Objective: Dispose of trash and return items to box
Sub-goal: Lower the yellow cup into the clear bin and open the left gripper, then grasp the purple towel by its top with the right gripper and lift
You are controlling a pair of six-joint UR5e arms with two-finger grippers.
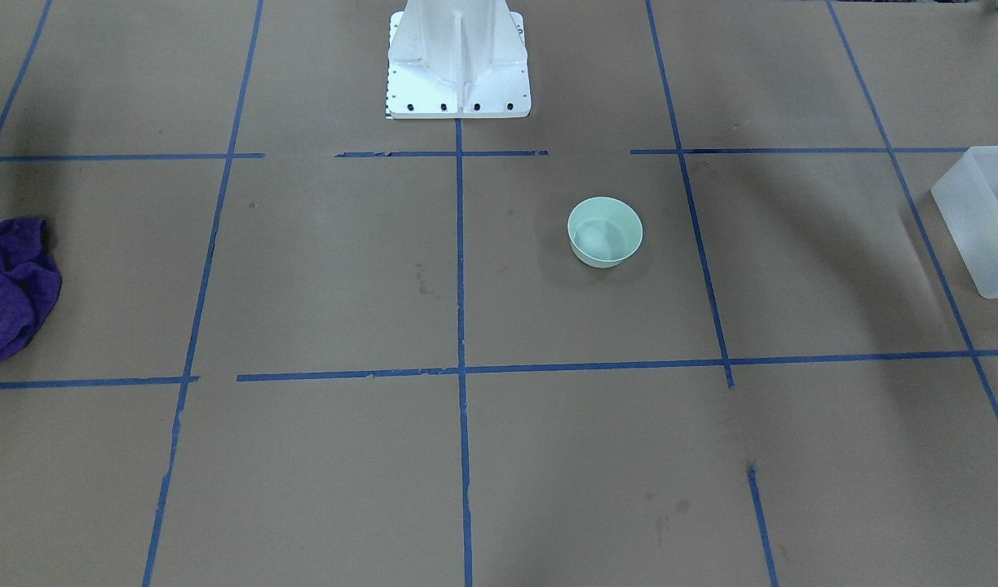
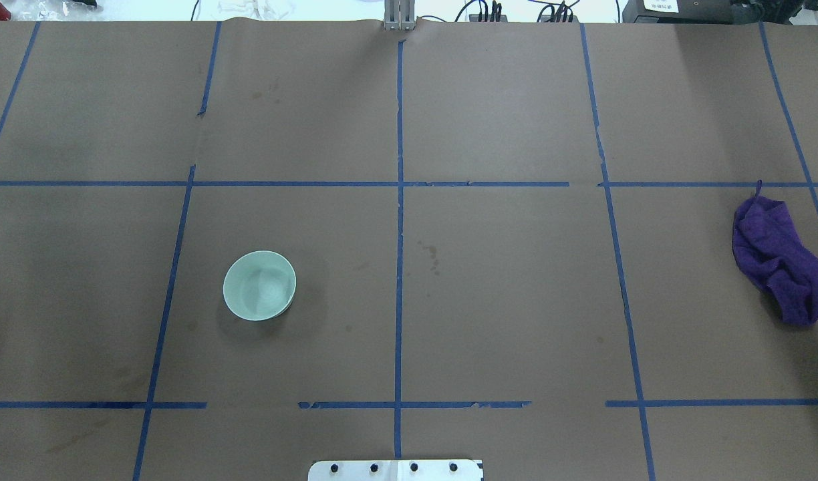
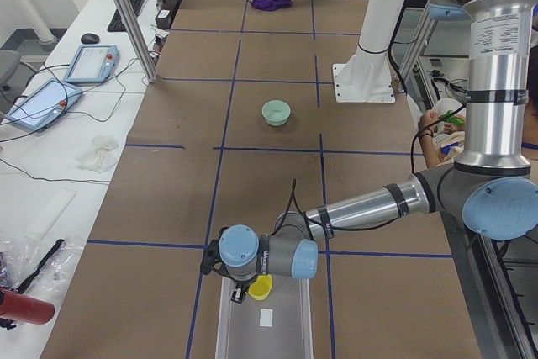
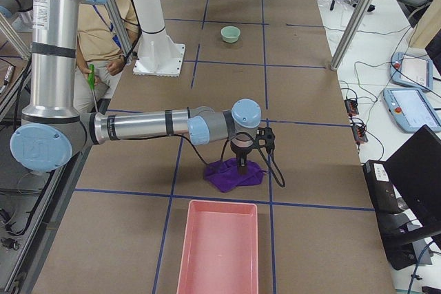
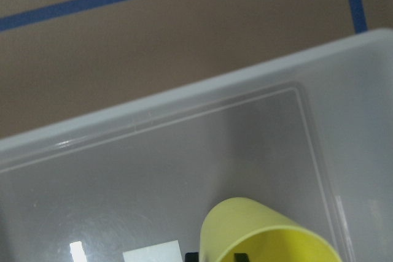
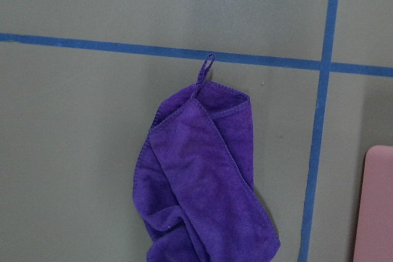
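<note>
Left wrist-mounted view shows the left gripper opening over the cup inside the box. The bowl sits on the surface, eight o'clock overhead. The right gripper hangs over the cloth; I cannot tell its state.

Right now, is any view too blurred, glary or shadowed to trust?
Left wrist view: the yellow cup sits very close and soft-edged, and a small glare spot shows on the bin floor. Front-facing view: broad soft shadows cross the paper; the bin is cut by the frame edge. Overhead view: the bowl is sharp, evenly lit.
</note>
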